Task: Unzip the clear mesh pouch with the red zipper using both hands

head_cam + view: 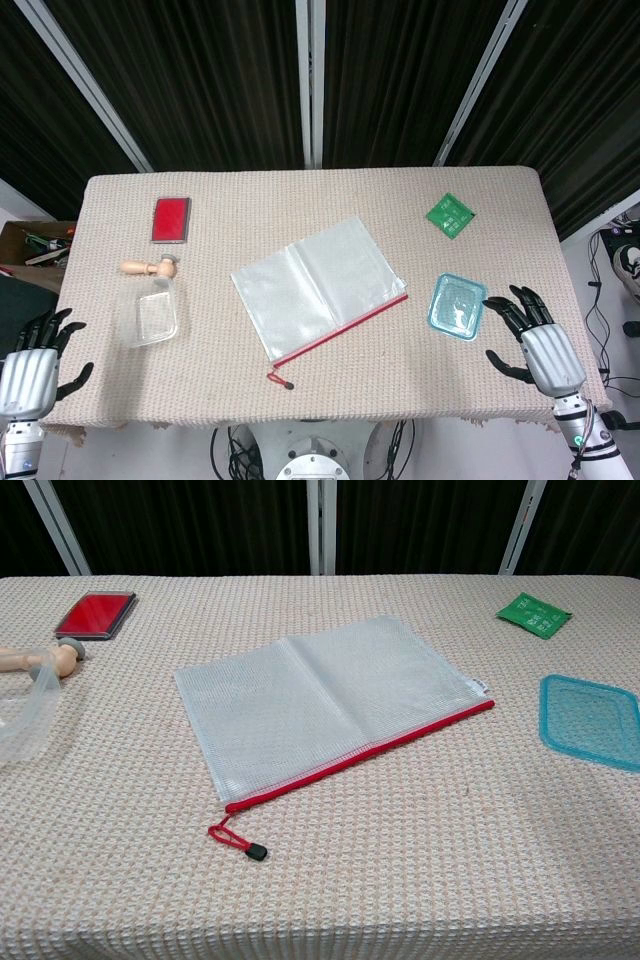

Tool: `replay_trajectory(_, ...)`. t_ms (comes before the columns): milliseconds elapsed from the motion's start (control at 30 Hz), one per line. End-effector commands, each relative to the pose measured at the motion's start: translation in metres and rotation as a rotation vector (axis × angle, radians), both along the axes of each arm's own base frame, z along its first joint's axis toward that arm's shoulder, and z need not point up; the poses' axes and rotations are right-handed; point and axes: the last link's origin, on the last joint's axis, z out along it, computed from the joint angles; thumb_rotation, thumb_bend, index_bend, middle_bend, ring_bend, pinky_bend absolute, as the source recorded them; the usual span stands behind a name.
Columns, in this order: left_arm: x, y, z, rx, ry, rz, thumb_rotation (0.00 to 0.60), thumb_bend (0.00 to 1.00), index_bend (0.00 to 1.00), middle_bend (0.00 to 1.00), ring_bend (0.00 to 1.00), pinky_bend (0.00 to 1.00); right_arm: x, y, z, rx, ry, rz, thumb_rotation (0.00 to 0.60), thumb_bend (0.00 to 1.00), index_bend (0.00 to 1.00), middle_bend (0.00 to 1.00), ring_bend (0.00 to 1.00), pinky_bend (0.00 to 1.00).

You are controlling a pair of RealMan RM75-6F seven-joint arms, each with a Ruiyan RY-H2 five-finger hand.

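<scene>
The clear mesh pouch [318, 285] is lying flat at the desk [300, 400] centre, its red zipper [345, 327] facing the near edge, pull cord [236, 842] trailing toward it. The left hand [30, 370] is hovering released at the near left corner, the right hand [535, 340] released near the right edge; both are well apart from the pouch.

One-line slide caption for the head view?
Zipped mesh pouch lies centre table; left hand and right hand open at the near corners.

You have one of each on the worktop [300, 400] — mesh pouch [318, 285], red case [171, 219], green packet [450, 214], teal lid [458, 306], clear container [150, 315], wooden-handled tool [150, 267] — plus two hands: left hand [30, 370], right hand [540, 345].
</scene>
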Motion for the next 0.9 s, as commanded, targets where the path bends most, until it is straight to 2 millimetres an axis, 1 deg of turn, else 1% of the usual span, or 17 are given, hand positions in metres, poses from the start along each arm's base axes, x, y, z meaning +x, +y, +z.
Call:
replay_trajectory(33,-0.003,0.003,0.000,0.003,0.020,0.012,0.600,0.21,0.29,0.14,0.09,0.14,-0.003,0.009,0.007,-0.025,0.029,-0.061,0.600,0.18,0.19,0.18,0.00,0.00)
replay_trajectory(133,-0.004,0.005,0.000,-0.003,0.020,0.013,0.600,0.21,0.29,0.14,0.09,0.14,-0.006,0.015,0.010,-0.048,0.039,-0.098,0.600,0.18,0.19,0.18,0.00,0.00)
replay_trajectory(233,-0.004,0.007,0.000,-0.007,0.019,0.010,0.600,0.21,0.29,0.14,0.09,0.14,-0.003,0.017,0.009,-0.051,0.035,-0.093,0.600,0.18,0.19,0.18,0.00,0.00)
replay_trajectory(333,-0.004,0.007,-0.001,-0.010,0.012,0.002,0.600,0.21,0.29,0.14,0.09,0.14,0.007,0.013,0.001,-0.025,0.034,-0.030,0.600,0.18,0.19,0.18,0.00,0.00)
replay_trajectory(433,-0.002,0.007,-0.002,-0.011,0.000,-0.007,0.600,0.21,0.29,0.14,0.09,0.14,0.030,0.001,-0.016,0.050,0.042,0.087,0.600,0.18,0.19,0.18,0.00,0.00)
replay_trajectory(533,-0.001,0.007,-0.002,-0.009,-0.005,-0.016,0.600,0.21,0.29,0.14,0.09,0.14,0.064,-0.013,-0.044,0.158,0.069,0.249,0.600,0.18,0.19,0.18,0.00,0.00)
replay_trajectory(567,-0.001,0.007,-0.002,-0.008,-0.007,-0.019,0.600,0.21,0.29,0.14,0.09,0.14,0.080,-0.018,-0.057,0.205,0.082,0.317,0.600,0.18,0.19,0.18,0.00,0.00)
replay_trajectory(633,0.000,0.006,-0.002,-0.008,-0.011,-0.022,0.600,0.21,0.29,0.14,0.09,0.14,0.104,-0.025,-0.078,0.274,0.107,0.416,0.600,0.18,0.20,0.18,0.00,0.00)
replay_trajectory(667,0.000,0.005,-0.002,-0.006,-0.013,-0.022,0.600,0.21,0.29,0.14,0.10,0.14,0.119,-0.030,-0.091,0.313,0.130,0.476,0.600,0.18,0.21,0.18,0.00,0.00)
replay_trajectory(767,0.000,0.004,-0.003,0.001,-0.021,-0.016,0.600,0.21,0.29,0.14,0.09,0.14,0.151,-0.041,-0.124,0.372,0.189,0.599,0.600,0.18,0.26,0.19,0.00,0.00)
replay_trajectory(900,0.000,0.004,-0.002,0.003,-0.024,-0.020,0.600,0.21,0.29,0.14,0.09,0.14,0.183,-0.055,-0.161,0.420,0.237,0.690,0.600,0.18,0.30,0.19,0.00,0.00)
